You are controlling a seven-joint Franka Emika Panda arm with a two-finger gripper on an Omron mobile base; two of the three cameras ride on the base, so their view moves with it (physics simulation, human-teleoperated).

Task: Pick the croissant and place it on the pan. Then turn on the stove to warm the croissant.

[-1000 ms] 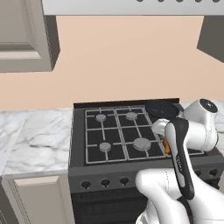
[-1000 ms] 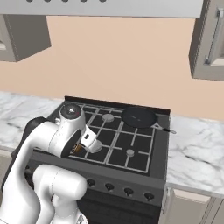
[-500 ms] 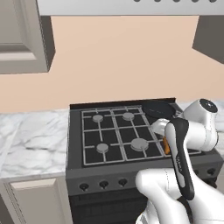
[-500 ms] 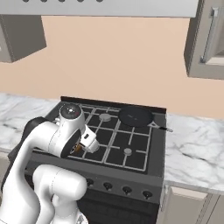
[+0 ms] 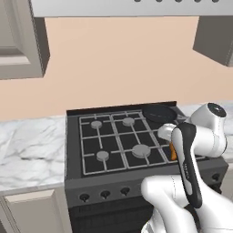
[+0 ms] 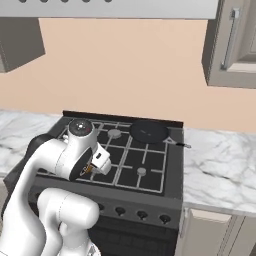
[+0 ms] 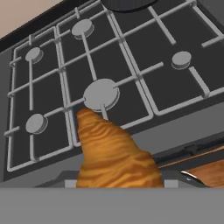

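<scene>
My gripper (image 6: 90, 168) is shut on the croissant (image 7: 111, 157), an orange-brown ridged pastry that hides the fingertips in the hand view. It hangs above the front edge of the stove (image 7: 131, 61), near the large front burner (image 7: 101, 94). From the left base view only an orange sliver of the croissant (image 5: 173, 152) peeks out beside my arm. The black pan (image 6: 148, 131) rests on a rear burner of the stove (image 6: 125, 160), apart from my hand; its handle points right. The pan (image 5: 159, 113) lies behind my arm in the left base view.
Black knobs (image 6: 142, 215) run along the stove's front, also seen as knobs (image 5: 104, 195) from the left. Marble counters flank the stove, one on the left (image 5: 27, 150) and one on the right (image 6: 220, 165). Wall cabinets (image 6: 235, 45) and a hood hang overhead.
The whole scene has slid left in both base views, so the base has turned right. The arm keeps its pose with the croissant still held.
</scene>
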